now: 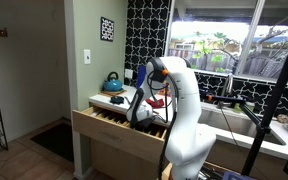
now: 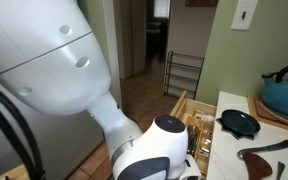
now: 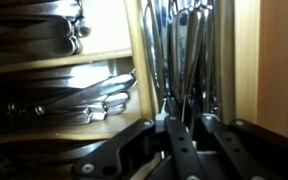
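Note:
My gripper (image 3: 187, 120) is down inside an open wooden cutlery drawer (image 1: 112, 126), over the compartment of long metal utensils (image 3: 184, 50). Its black fingers are close together around the thin handle of one of these utensils. To the left, other compartments hold stacked spoons and forks (image 3: 74, 95). In an exterior view the arm bends down into the drawer (image 1: 144, 115). In an exterior view the wrist (image 2: 159, 150) hides the fingers above the drawer (image 2: 189, 112).
A teal kettle (image 1: 113, 82) (image 2: 284, 95) sits on the counter behind the drawer. A black pan (image 2: 239, 122) and a brown wooden utensil (image 2: 264, 155) lie on the white counter. A sink (image 1: 234, 122) is beyond the arm. A wire rack (image 2: 184, 70) stands on the floor.

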`<action>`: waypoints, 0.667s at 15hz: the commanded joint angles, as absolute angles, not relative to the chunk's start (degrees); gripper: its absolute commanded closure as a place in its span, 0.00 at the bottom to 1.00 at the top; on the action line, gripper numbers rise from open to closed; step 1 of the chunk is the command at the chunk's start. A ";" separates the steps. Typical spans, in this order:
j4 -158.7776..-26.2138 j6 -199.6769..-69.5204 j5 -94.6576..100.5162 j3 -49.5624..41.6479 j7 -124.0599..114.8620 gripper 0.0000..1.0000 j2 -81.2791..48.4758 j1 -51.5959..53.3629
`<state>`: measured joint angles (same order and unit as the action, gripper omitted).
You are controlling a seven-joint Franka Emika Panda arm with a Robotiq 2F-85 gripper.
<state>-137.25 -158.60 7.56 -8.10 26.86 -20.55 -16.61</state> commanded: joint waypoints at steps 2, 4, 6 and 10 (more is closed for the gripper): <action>-137.62 -157.79 10.70 -9.67 23.71 0.97 -18.87 -15.07; -137.88 -157.17 10.10 -9.13 24.24 0.97 -17.88 -15.33; -138.16 -156.98 10.33 -9.34 24.30 0.97 -16.70 -15.29; -139.21 -157.06 10.21 -9.43 24.75 0.97 -13.46 -15.42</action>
<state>-137.90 -157.35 9.15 -9.03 25.53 -17.35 -15.71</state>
